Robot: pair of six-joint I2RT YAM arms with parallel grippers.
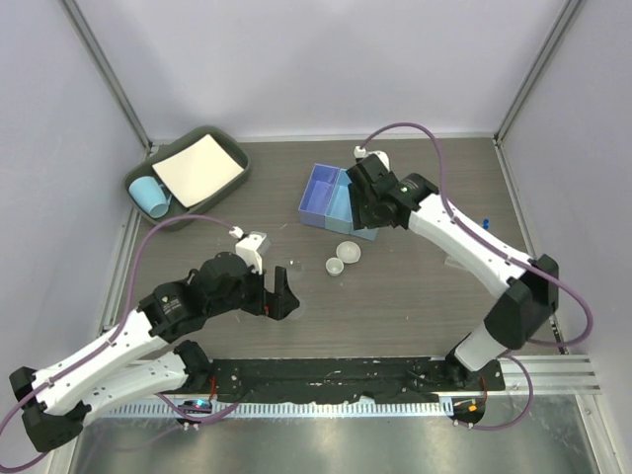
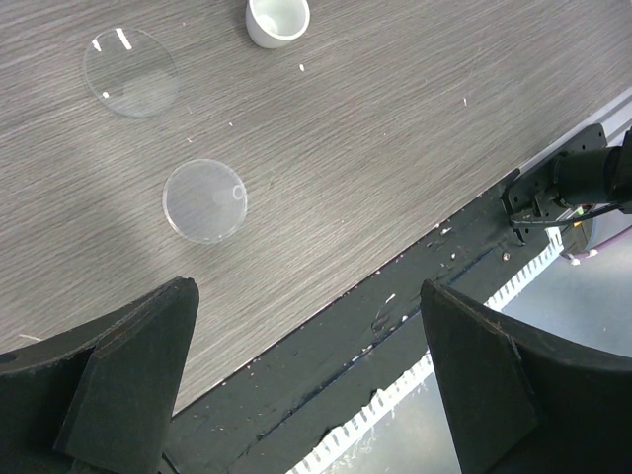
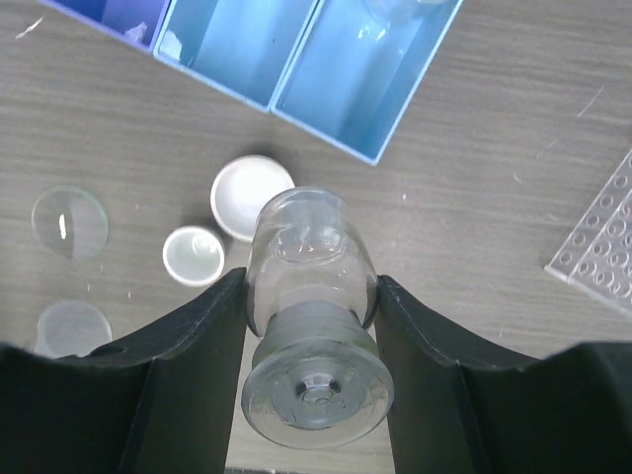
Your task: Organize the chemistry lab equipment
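My right gripper point(image 3: 311, 296) is shut on a small clear glass stoppered flask point(image 3: 311, 286) and holds it above the table, near the light-blue divided box point(image 3: 296, 59). In the top view this gripper point(image 1: 363, 212) hangs over the box's near edge point(image 1: 318, 188). Two round whitish dishes point(image 1: 349, 252) point(image 1: 334, 266) lie in front of the box. They also show in the right wrist view, one larger point(image 3: 252, 193) and one smaller point(image 3: 193, 255). My left gripper point(image 2: 306, 375) point(image 1: 279, 299) is open and empty. Two clear round glass discs point(image 2: 130, 71) point(image 2: 204, 200) lie ahead of it.
A perforated clear rack point(image 3: 602, 247) lies at the right. A grey bin point(image 1: 212, 138) at the back left holds a white sheet point(image 1: 197, 168) and a light-blue cup point(image 1: 150, 197). A black rail point(image 1: 336, 380) runs along the table's front edge.
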